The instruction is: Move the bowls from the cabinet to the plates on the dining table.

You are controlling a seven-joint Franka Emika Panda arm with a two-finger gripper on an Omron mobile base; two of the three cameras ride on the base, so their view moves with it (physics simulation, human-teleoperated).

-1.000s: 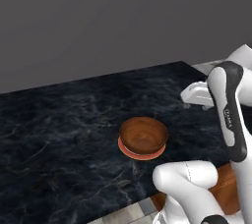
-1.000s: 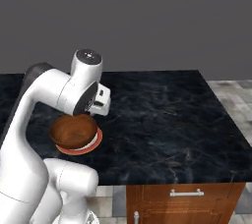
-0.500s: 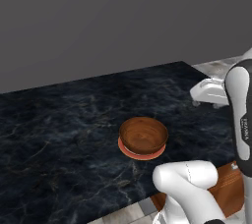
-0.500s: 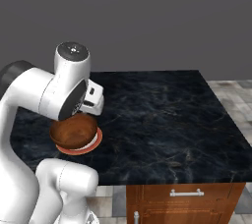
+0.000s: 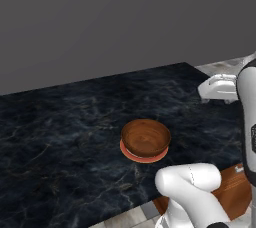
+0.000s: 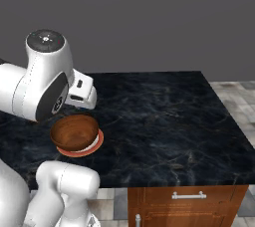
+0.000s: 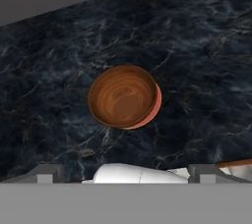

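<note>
Brown bowl (image 5: 145, 137) sits upright, mouth up, on orange-rimmed plate (image 5: 144, 157)

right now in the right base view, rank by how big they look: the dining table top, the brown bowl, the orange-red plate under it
1. dining table, by far the largest.
2. brown bowl, looks just bigger than the plate.
3. orange-red plate, nearly alike in width; the bowl hides most of the plate.
</note>
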